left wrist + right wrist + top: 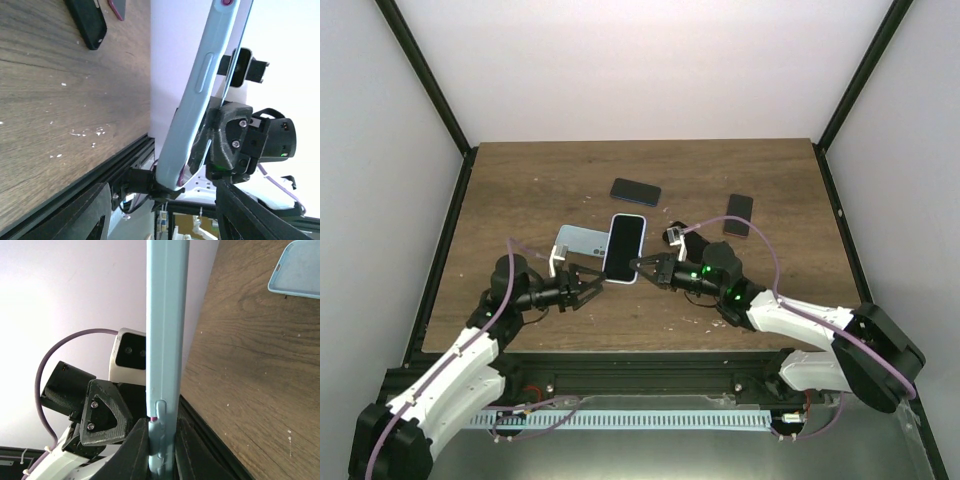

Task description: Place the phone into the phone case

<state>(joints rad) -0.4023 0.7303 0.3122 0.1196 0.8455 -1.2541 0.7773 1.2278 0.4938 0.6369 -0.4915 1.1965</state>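
Observation:
A phone with a dark screen sits in a light blue case [625, 248], held up off the table between the two arms. My right gripper [648, 268] is shut on its right edge; in the right wrist view the case [165, 330] stands edge-on between the fingers [135, 450], with a sliver of pink showing at a gap. My left gripper [592, 288] is open. In the left wrist view its fingers [87, 212] stand wide apart, with the case's end [172, 170] between them and touching neither.
A second light blue case [575, 242] lies flat on the wooden table [520, 190], left of the held one, and also shows in the right wrist view [297, 267]. A dark phone [636, 191] and a pink-edged phone [739, 214] lie further back. Black frame rails border the table.

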